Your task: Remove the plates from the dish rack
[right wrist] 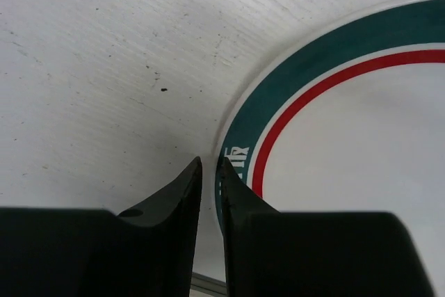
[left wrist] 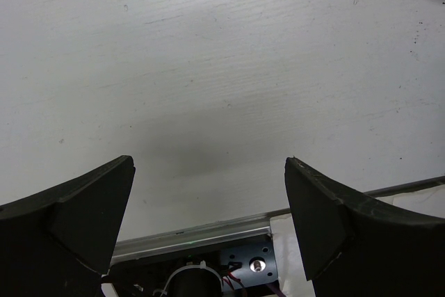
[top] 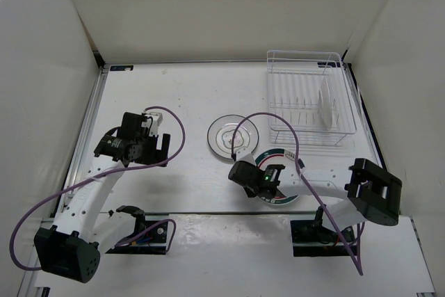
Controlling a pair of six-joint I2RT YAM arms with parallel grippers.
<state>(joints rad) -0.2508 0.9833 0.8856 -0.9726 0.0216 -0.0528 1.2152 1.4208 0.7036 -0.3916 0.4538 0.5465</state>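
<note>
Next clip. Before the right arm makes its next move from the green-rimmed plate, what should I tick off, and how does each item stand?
1. The green-rimmed plate lies flat on the table: ok.
2. The right gripper is free of that plate's rim: cannot tell. Its jaws are right at the rim.
3. The plain plate is out of the rack and flat on the table: ok.
4. The dish rack is emptied: not ok. A third plate stands upright in it.
5. The left gripper is open and empty over bare table: ok.
</note>
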